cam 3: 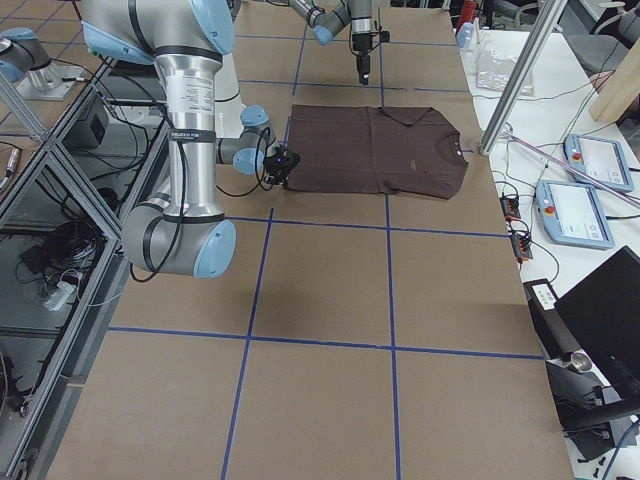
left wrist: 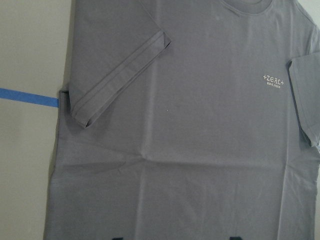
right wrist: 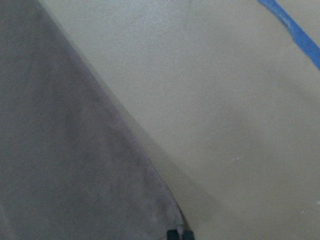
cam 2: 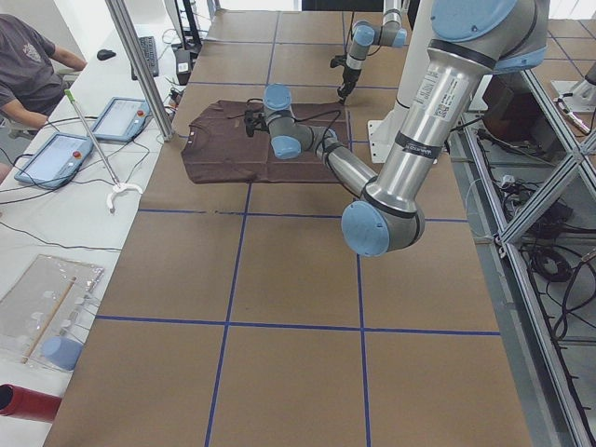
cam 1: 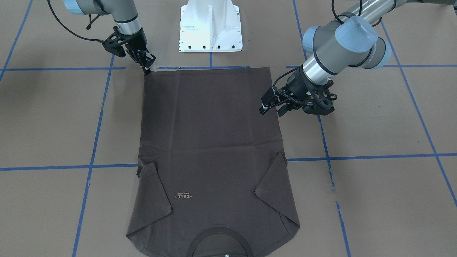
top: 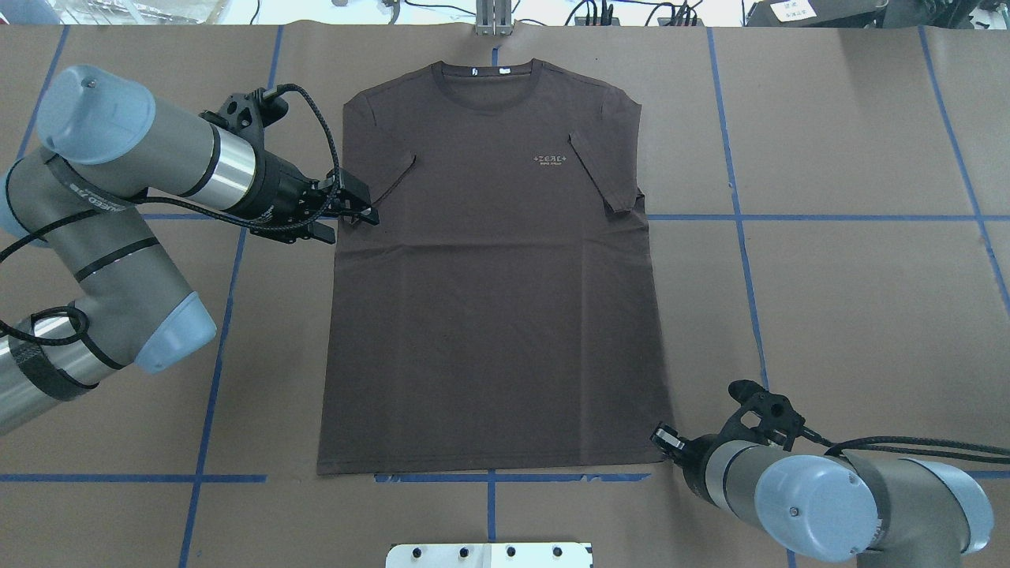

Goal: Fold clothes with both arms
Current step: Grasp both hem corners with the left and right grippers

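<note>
The dark grey-brown T-shirt (top: 489,300) lies flat, chest up, collar away from the robot, both sleeves folded inward onto the body. My left gripper (top: 351,225) is open and empty, hovering over the shirt's left edge just below the folded sleeve; in the front view (cam 1: 272,110) its jaws stand apart. The left wrist view looks down on the shirt (left wrist: 190,140). My right gripper (top: 663,436) sits at the near right hem corner. In the right wrist view its fingertips (right wrist: 180,234) are together on the cloth corner (right wrist: 65,165). The front view shows it (cam 1: 147,67) touching that corner.
The white bolted pedestal (cam 1: 210,28) stands just behind the hem. Blue tape lines (top: 828,218) cross the brown table. In the left side view an operator (cam 2: 28,56) and tablets (cam 2: 121,116) are at a side bench beyond the collar end.
</note>
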Tool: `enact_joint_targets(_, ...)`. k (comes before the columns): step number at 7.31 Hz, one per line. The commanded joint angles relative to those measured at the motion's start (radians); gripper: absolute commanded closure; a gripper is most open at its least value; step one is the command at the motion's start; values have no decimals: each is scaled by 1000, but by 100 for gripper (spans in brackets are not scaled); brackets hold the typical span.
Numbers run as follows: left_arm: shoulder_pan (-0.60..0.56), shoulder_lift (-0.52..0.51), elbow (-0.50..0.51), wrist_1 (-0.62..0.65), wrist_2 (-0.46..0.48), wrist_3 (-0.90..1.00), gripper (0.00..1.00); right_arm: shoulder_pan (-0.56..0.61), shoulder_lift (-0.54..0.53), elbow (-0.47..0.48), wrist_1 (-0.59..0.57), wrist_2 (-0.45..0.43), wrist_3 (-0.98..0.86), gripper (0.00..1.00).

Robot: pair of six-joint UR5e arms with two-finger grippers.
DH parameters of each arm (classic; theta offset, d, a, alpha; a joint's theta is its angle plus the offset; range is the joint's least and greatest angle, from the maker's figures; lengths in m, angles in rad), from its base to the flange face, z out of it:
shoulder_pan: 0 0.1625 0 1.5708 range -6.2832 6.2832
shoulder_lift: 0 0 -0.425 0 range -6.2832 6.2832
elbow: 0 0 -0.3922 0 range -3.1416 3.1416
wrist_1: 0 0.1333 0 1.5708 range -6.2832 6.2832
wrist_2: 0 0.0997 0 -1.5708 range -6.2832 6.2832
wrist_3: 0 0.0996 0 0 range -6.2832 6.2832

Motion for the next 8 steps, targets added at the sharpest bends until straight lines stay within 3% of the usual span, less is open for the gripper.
enact_joint_targets(1, 185, 138, -200, 29, 242, -111, 24, 0, -23, 44, 0, 3, 0, 100)
enact_joint_targets(2, 320, 225, -277, 107, 417, -120, 24, 1, -23, 55, 0, 30, 0, 100)
enact_joint_targets(5, 545, 268, -292, 258, 589, -278, 25, 1, -21, 55, 0, 47, -3, 100)
enact_joint_targets(8, 616, 268, -287, 322, 594, -337, 26, 1, -23, 53, 0, 47, -3, 100)
